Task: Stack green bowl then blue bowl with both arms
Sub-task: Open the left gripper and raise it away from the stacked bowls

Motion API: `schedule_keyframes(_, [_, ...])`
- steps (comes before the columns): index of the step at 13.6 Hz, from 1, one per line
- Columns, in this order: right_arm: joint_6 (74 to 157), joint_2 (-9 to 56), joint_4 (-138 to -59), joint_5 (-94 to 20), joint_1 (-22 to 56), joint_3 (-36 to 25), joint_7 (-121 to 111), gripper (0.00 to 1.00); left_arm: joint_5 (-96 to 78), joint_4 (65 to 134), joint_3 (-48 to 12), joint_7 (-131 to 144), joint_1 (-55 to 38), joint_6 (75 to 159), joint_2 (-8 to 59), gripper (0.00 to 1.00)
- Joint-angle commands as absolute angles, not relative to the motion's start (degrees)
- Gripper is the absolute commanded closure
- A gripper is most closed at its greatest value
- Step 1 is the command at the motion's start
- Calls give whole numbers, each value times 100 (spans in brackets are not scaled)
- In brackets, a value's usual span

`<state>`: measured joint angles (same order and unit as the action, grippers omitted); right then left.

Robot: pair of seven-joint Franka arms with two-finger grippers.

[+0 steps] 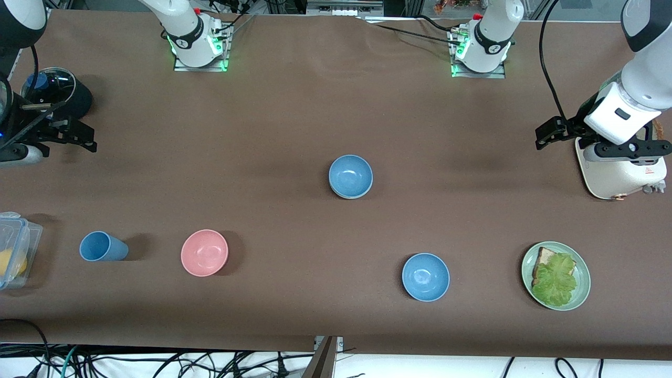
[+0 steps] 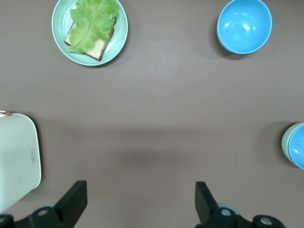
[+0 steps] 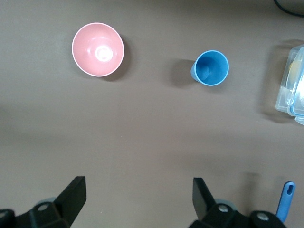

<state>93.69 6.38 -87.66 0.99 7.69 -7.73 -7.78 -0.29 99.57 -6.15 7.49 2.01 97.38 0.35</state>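
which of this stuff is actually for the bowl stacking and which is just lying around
For the job:
- green bowl
- blue bowl, sitting in the green bowl
- left gripper and right gripper, both open

Just lying about:
- second blue bowl
- pink bowl
- blue cup
- green plate with bread and lettuce
- white appliance
- plastic container

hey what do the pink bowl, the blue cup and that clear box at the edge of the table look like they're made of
Pink bowl: probably matte plastic or a fibre composite; flat even colour with one soft highlight, though glazed ceramic can't be ruled out. Blue cup: seemingly the same matte material, thin-walled. Clear box: transparent plastic, likely, with blue trim; something yellow shows through its wall.
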Motion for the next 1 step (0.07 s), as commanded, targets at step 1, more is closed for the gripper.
schedule_keyframes(1, [9334,624,-8719,167,721,-721,-826,1,-105,9476,-624,642,229,9492,395,0])
